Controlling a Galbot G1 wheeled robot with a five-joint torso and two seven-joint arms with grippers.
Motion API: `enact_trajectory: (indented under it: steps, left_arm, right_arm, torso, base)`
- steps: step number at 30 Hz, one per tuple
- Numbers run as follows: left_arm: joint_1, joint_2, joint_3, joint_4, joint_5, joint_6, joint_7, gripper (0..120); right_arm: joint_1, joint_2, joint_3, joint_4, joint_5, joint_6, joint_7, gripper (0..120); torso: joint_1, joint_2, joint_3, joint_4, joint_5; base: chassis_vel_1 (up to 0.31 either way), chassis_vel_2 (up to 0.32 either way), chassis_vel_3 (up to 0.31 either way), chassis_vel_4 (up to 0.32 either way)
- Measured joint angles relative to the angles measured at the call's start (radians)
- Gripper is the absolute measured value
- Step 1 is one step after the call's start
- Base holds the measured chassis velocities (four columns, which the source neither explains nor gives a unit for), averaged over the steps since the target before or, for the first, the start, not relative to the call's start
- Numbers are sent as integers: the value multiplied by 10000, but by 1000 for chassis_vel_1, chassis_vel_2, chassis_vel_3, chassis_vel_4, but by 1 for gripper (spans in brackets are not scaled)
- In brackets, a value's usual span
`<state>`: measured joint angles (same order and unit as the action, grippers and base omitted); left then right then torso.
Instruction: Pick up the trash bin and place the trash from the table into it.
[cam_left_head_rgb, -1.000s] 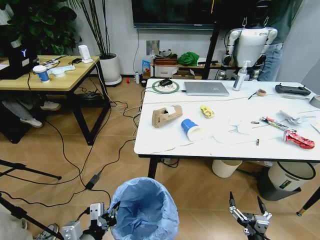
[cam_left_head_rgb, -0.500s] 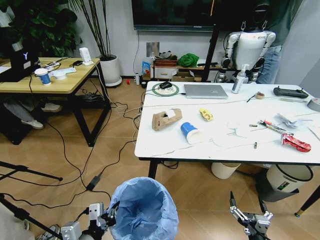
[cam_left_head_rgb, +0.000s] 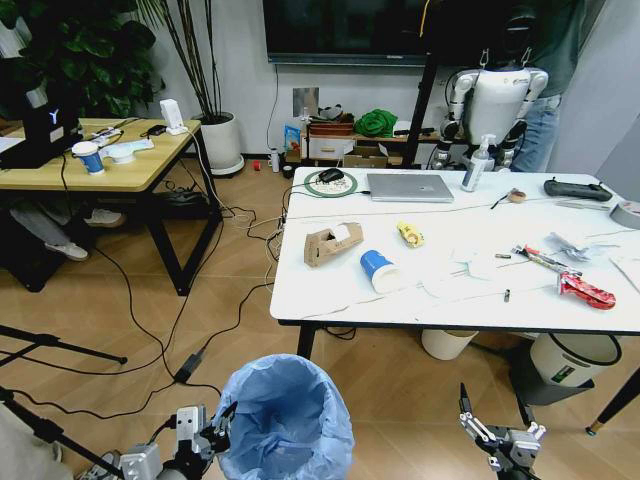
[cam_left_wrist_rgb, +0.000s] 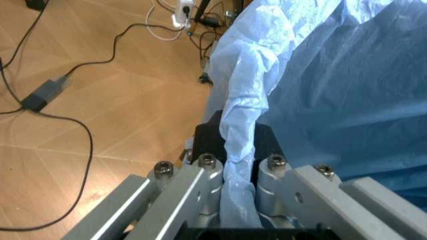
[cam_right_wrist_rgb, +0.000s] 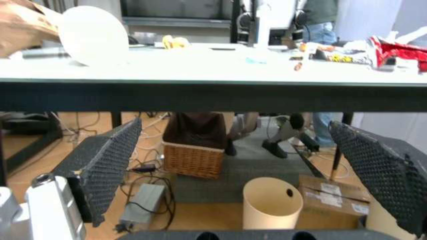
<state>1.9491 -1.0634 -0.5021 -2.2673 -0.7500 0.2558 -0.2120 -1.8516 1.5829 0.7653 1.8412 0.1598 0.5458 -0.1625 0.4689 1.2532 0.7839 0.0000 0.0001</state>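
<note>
Near floor, left: left gripper (cam_left_head_rgb: 222, 425) pinched on bag rim of trash bin (cam_left_head_rgb: 285, 420)
Low right: right gripper (cam_left_head_rgb: 495, 420) spread wide, holding nothing
On table (cam_left_head_rgb: 340, 290): trash (cam_left_head_rgb: 333, 243), well ahead of bin

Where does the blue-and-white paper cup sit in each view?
Head view: paper cup on its side near the table's front edge, right of the cardboard carton.
Right wrist view: upper left on the table, round end facing the camera, carton beside it; the right claw hangs open below table height.
Left wrist view: faces the trash bin's blue bag, pinched by the left claw, and floor.
Shared landmark: the cardboard carton.
</note>
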Motion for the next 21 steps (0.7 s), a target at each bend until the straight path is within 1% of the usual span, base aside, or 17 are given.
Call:
enact_trajectory:
  steps: [3, 4, 6, 7, 8, 10, 13, 15, 16, 18, 20, 21]
  left_arm:
    - [6, 13, -45, -17, 59, -24, 13, 2]
    - [6, 45, -147, -39, 168, -45, 30, 2]
    - [18, 73, -212, -38, 185, -99, 78, 2]
    - [66, 93, -314, -42, 177, -140, 151, 2]
    - [66, 93, -314, -42, 177, -140, 151, 2]
    - [211, 109, -515, -133, 170, -160, 289, 2]
    - [386, 99, -703, -279, 125, -106, 340, 2]
    - [406, 128, -715, -307, 73, -70, 343, 2]
    - [406, 128, -715, -307, 73, -70, 343, 2]
    - [348, 376, -673, -311, -13, -22, 372, 2]
    - [350, 554, -727, -291, -58, -17, 483, 2]
    - [421, 596, -875, -285, -115, -17, 548, 2]
  right_arm:
    - [-64, -47, -53, 111, 55, -8, -1, 100]
    - [-195, -323, -120, 521, 389, -59, 0, 100]
    - [-271, -642, -145, 1036, 854, -338, 34, 100]
    - [-300, -965, -175, 1686, 1338, -738, 130, 100]
    - [-300, -965, -175, 1686, 1338, -738, 130, 100]
    - [-233, -1643, -439, 2863, 2025, -1725, 613, 100]
    - [95, -2439, -1103, 3789, 2719, -2983, 1487, 100]
    - [301, -2713, -1425, 4073, 3062, -3532, 1891, 100]
    - [301, -2713, -1425, 4073, 3062, -3532, 1891, 100]
    - [555, -2957, -1775, 4234, 3429, -4016, 2297, 100]
    - [866, -3165, -2053, 4071, 3553, -4128, 2422, 100]
    - [1252, -3381, -2344, 3692, 3617, -4150, 2456, 100]
  torso:
    - [12, 24, 13, -1, 0]
    - [20, 39, 21, -1, 2]
    - [20, 39, 21, -3, 1]
    - [20, 37, 19, -2, -1]
    - [20, 37, 19, -2, -1]
    - [15, 24, 12, -1, -3]
    - [7, 2, 1, 2, -1]
    - [2, -7, -6, 4, 0]
    - [2, -7, -6, 4, 0]
    - [-6, -21, -13, 1, -2]
    - [-9, -28, -18, -6, -3]
    - [-13, -36, -21, -4, -2]
  base:
    - [0, 0, 0, 0]
    - [0, 0, 0, 0]
    - [0, 0, 0, 0]
    - [0, 0, 0, 0]
    - [0, 0, 0, 0]
    - [0, 0, 0, 0]
    - [0, 0, 0, 0]
    - [0, 0, 0, 0]
    - [0, 0, 0, 0]
    - [0, 0, 0, 0]
    - [0, 0, 0, 0]
    - [0, 0, 0, 0]
